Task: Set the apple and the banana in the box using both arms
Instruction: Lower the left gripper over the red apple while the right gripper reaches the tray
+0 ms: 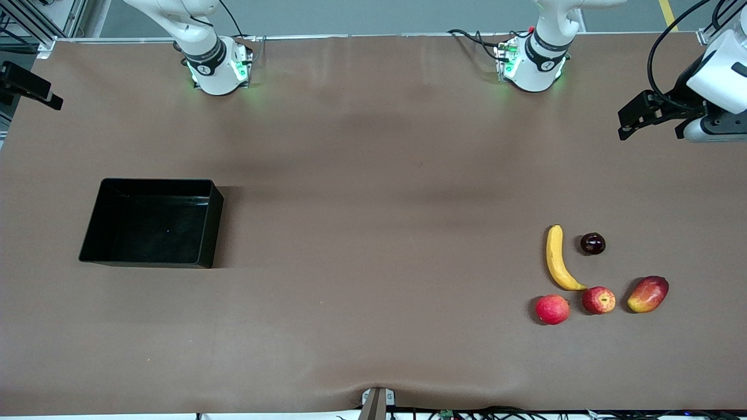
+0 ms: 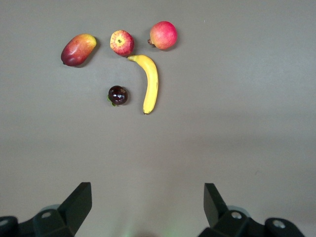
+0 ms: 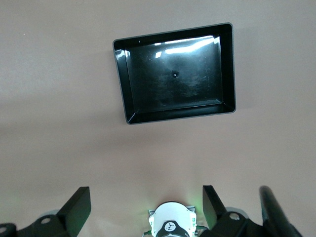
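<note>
1. Left gripper (image 2: 145,210) jaws apart, over bare table; right gripper (image 3: 143,210) apart, high above bare table, empty.
2. Apple (image 1: 598,300) touches banana (image 1: 557,259) tip, at its 5 o'clock.
3. Risk: grabbing pink-red fruit (image 1: 552,309) instead; nudging banana.

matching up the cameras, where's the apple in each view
Front view: apple touching the banana's nearer tip, toward the left arm's end.
Left wrist view: apple at the banana's tip.
Right wrist view: not in it.
Shared landmark: the banana.
</note>
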You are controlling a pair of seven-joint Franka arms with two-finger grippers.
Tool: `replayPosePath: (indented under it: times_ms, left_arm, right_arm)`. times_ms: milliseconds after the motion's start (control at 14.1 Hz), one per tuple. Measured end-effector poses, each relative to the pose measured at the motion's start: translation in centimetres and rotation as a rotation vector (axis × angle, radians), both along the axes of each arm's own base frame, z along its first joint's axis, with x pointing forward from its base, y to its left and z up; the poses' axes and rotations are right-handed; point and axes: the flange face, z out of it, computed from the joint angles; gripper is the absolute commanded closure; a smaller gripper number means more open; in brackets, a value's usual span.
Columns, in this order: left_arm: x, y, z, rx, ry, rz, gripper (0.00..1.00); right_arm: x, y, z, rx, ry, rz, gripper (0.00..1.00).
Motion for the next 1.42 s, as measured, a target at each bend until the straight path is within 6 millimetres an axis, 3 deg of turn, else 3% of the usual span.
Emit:
replayPosePath:
  times_ms: [569, 783, 996, 1210, 1423]
  left_arm:
    - [0.1, 0.1, -0.1, 0.0, 0.003, 0.002, 0.0]
    - [0.8, 0.1, -1.4, 0.002, 0.026, 0.003, 0.0]
    - [2.9, 0.1, -4.0, -0.002, 0.031, -0.001, 0.0]
    - [5.9, 0.0, -8.3, -0.008, 0.038, -0.008, 0.0]
    - [9.2, 0.6, -13.4, 0.024, 0.029, -0.074, 0.0]
  right_arm:
    - [0.0, -0.1, 0.0, 0.0, 0.001, -0.003, 0.0]
    - [1.0, -0.6, -1.1, 0.004, 0.019, -0.008, 0.0]
    - [2.3, -2.7, -3.7, 0.014, 0.066, -0.03, 0.0]
    - [2.5, -5.6, -5.3, 0.028, 0.095, 0.008, 0.0]
    - [3.7, -8.5, -9.4, 0.058, 0.165, -0.004, 0.0]
